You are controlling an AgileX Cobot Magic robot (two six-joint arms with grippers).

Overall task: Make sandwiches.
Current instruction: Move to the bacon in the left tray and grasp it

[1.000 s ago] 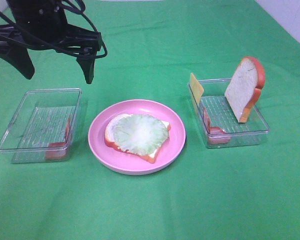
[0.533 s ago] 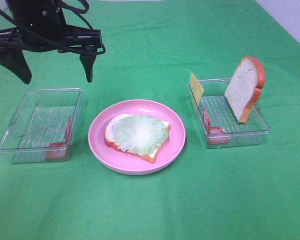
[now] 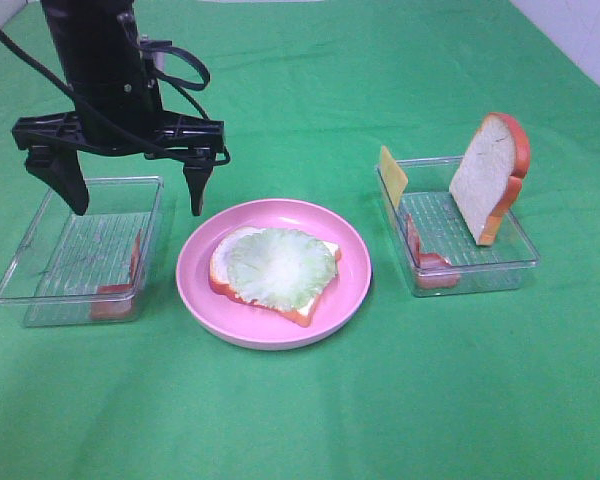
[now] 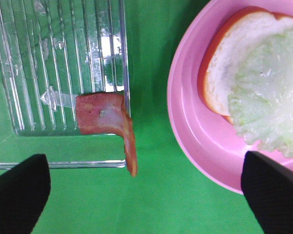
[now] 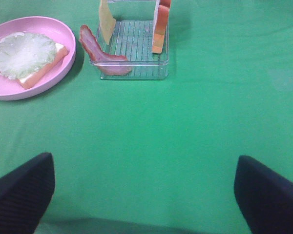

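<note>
Green cloth covers the bench point(image 3: 310, 420). My left tool point(image 3: 136, 205) hangs with its fingers wide apart and empty, over the clear tray point(image 3: 75, 255) whose wall a bacon strip point(image 4: 105, 114) drapes. Lettuce point(image 3: 280, 265) lies on a bread slice point(image 3: 220, 265) on the pink plate point(image 3: 350, 270). My right tool point(image 5: 146, 195) is spread apart too, holding nothing.

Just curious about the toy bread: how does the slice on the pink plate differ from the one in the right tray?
The plate slice lies flat; the tray slice stands on edge. The plate slice is topped with lettuce; the tray slice is bare. Both are white with orange-brown crust.
</note>
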